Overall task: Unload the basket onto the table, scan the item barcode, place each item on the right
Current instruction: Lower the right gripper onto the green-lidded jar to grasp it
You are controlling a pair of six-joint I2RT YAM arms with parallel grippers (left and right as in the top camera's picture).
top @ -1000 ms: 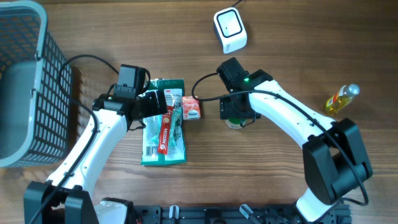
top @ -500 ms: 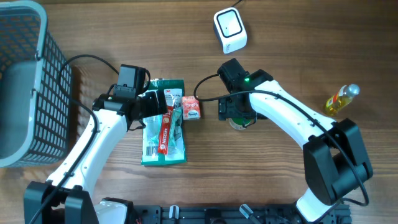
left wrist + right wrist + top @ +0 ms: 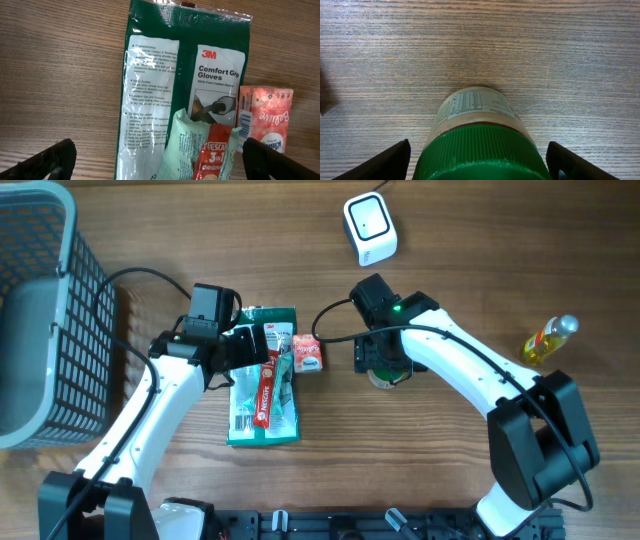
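Beneath open left pincer (image 3: 157, 152): "3M Comfort Grip Gloves" pack (image 3: 165, 75); right pincer (image 3: 477, 157) open astride jar (image 3: 475, 107).

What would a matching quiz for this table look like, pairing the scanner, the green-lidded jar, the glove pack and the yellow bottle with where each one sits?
Things:
1. scanner
2. green-lidded jar
3. glove pack
4. yellow bottle

Places:
A. lying partly under two sachets
B. alone near the right edge of the table
C. at the far edge, beyond both claws
D. between the fingers of the right claw

Pairs: 1-C, 2-D, 3-A, 4-B.
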